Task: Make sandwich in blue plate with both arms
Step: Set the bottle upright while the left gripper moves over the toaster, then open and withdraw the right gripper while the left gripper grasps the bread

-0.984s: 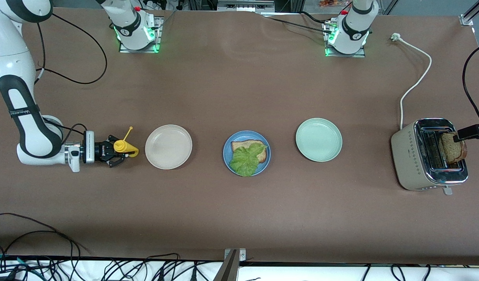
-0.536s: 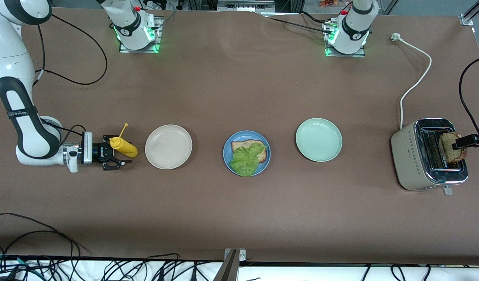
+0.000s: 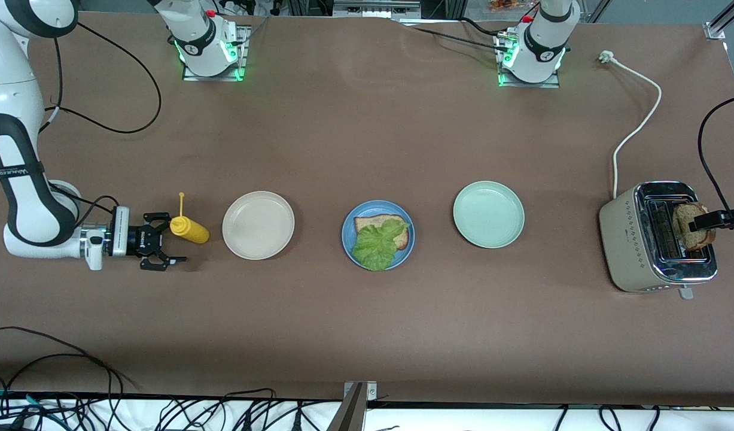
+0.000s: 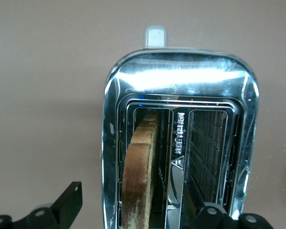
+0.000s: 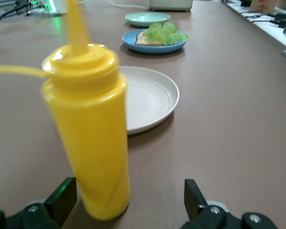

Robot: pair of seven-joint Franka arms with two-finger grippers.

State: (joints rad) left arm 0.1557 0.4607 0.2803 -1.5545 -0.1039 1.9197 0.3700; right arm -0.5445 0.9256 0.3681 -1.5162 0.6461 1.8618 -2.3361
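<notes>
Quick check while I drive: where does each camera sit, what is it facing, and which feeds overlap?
Front view: high across the table, facing both bases; shows right hand open beside the mustard bottle.
Left wrist view: above the toaster, looking down on the bread slice; left hand fingers straddle it.
Right wrist view: low at the table, facing the bottle, beige plate, blue plate.
Shared: the front view shows the main things both wrist views show.
</notes>
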